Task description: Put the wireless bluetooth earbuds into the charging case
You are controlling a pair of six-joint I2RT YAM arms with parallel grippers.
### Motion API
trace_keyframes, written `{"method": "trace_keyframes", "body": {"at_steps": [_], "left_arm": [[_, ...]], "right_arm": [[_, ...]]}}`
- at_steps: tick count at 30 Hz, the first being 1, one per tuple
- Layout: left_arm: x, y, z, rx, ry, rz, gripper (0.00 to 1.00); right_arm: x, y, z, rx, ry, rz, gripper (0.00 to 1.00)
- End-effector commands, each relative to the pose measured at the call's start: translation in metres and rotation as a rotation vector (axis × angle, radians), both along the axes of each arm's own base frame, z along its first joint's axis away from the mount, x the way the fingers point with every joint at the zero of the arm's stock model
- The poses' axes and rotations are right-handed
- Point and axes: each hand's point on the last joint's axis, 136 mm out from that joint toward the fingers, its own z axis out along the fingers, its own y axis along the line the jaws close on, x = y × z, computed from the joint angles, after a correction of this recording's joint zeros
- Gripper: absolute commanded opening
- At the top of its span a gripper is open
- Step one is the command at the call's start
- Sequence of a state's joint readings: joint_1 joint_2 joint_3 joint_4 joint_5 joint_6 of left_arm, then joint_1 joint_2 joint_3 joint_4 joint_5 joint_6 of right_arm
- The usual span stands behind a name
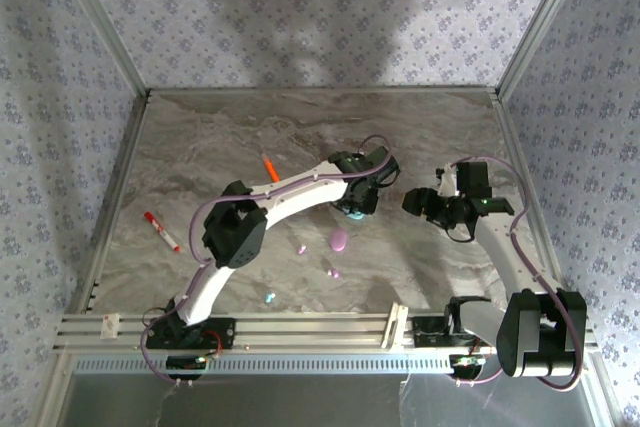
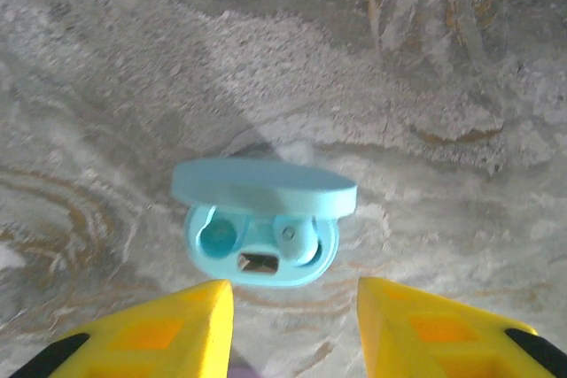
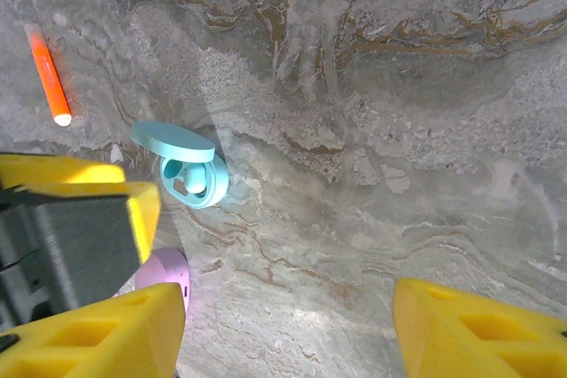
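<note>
The cyan charging case (image 2: 261,254) lies on the table with its lid (image 2: 263,187) up. One pale cyan earbud (image 2: 297,241) sits in its right socket, while the left socket (image 2: 217,236) is bare. My left gripper (image 2: 295,325) hovers just short of the case, open, with nothing between its yellow fingers. From above, a loose cyan earbud (image 1: 268,297) and two pink earbuds (image 1: 301,248) (image 1: 333,273) lie near the front, by the shut pink case (image 1: 339,240). To the right of the cases, my right gripper (image 3: 288,334) hangs open and empty over bare table.
An orange pen-like stick (image 1: 270,167) lies behind the left arm, and a red marker (image 1: 160,231) lies at the far left. In the right wrist view the left gripper's yellow finger (image 3: 80,210) stands between the cyan case (image 3: 190,174) and the pink case (image 3: 164,273).
</note>
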State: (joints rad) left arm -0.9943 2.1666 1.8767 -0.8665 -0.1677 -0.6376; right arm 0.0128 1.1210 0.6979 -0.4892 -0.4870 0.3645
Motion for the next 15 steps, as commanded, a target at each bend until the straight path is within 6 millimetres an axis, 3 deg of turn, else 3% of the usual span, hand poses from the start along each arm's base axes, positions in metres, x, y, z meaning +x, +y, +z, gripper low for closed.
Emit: {"method": "trace_keyframes", "body": {"at_steps": [1,6,15], "left_arm": [[0.003,0.01,0.029,-0.082,-0.024,0.009,0.45],[0.001,0.034,0.04,-0.168,-0.019,0.02,0.53],[0.006,0.082,0.031,-0.367,0.061,0.077,0.64]], "right_arm": [[-0.001,0.001,-0.002,-0.002,0.004,0.019,0.65],[-0.003,0.011,-0.002,-0.012,-0.003,0.058,0.65],[-0.01,0.049,-0.01,-0.152,-0.021,0.199,0.7]]}}
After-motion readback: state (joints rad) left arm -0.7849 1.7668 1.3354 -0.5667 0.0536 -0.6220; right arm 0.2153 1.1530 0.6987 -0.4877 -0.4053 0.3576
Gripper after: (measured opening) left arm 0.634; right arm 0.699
